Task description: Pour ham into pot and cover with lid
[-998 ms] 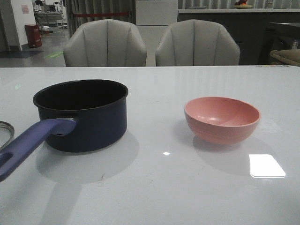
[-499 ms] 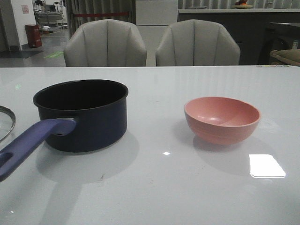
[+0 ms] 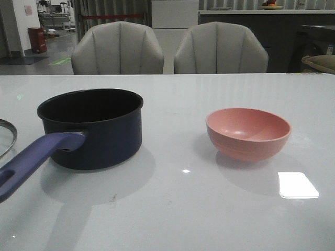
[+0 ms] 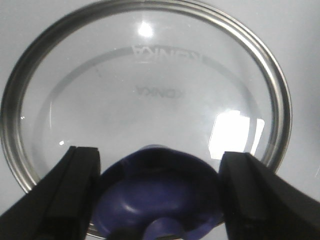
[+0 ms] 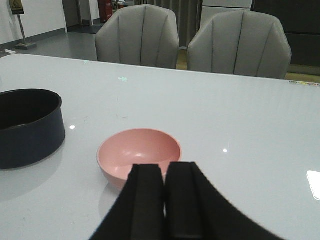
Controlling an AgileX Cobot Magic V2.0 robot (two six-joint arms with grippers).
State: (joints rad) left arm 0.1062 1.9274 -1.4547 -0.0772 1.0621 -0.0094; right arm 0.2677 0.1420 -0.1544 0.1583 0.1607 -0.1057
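White table (image 3: 183,209) unchanged; left gripper (image 4: 157,200) closed on lid (image 4: 145,90) knob, right gripper (image 5: 165,200) apparently closed, empty.

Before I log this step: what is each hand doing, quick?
Left hand: closed, fingers on either side of the lid's blue knob, gripping it.
Right hand: shut, empty, near the pink bowl.

One pot (image 3: 94,128), one lid (image 4: 145,100) (two chairs (image 3: 118,48)).
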